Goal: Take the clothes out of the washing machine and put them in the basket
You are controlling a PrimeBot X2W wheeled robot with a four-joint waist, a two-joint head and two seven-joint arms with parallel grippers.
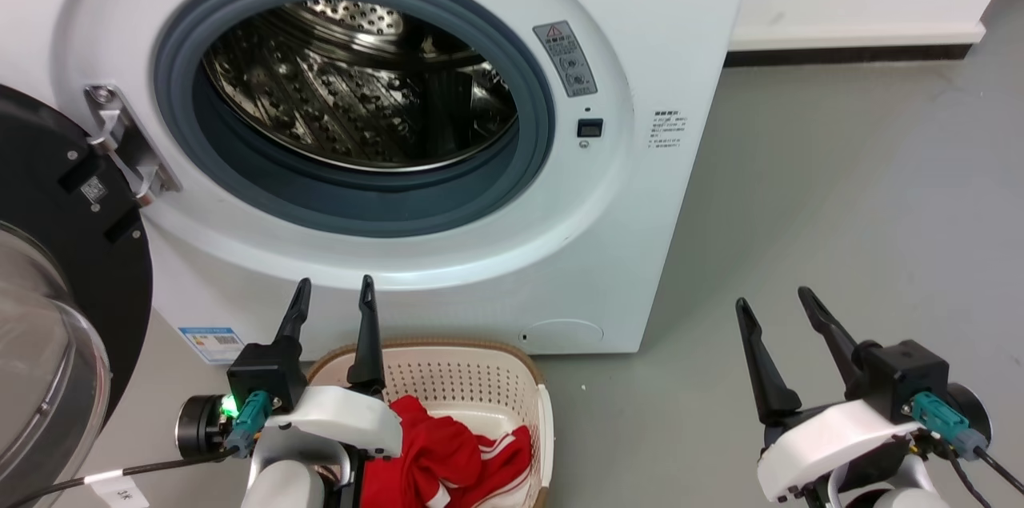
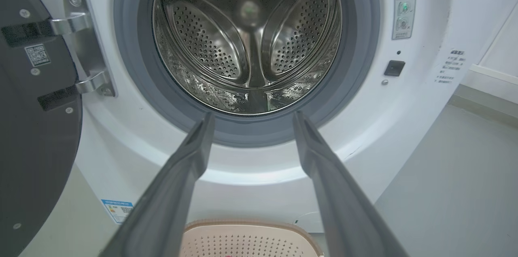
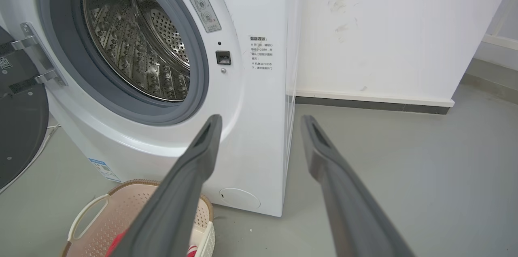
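Fingers on left gripper [image 1: 335,281] and right gripper [image 1: 773,296] gape wide, empty. Red striped clothes [image 1: 448,456] lie in the cream perforated plastic basket [image 1: 456,380] just beneath the left one. Straight ahead, the steel drum [image 1: 352,92] of the white washing machine [image 1: 640,252] looks bare.

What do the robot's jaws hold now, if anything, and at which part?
Nothing is held: on the left gripper and the right gripper the jaws stand open and empty. The red clothes lie in the basket.

White washing machine [image 1: 496,284], door [image 1: 48,212] swung open; red white-striped clothes [image 1: 436,456] heaped in cream basket [image 1: 456,380] just before it.
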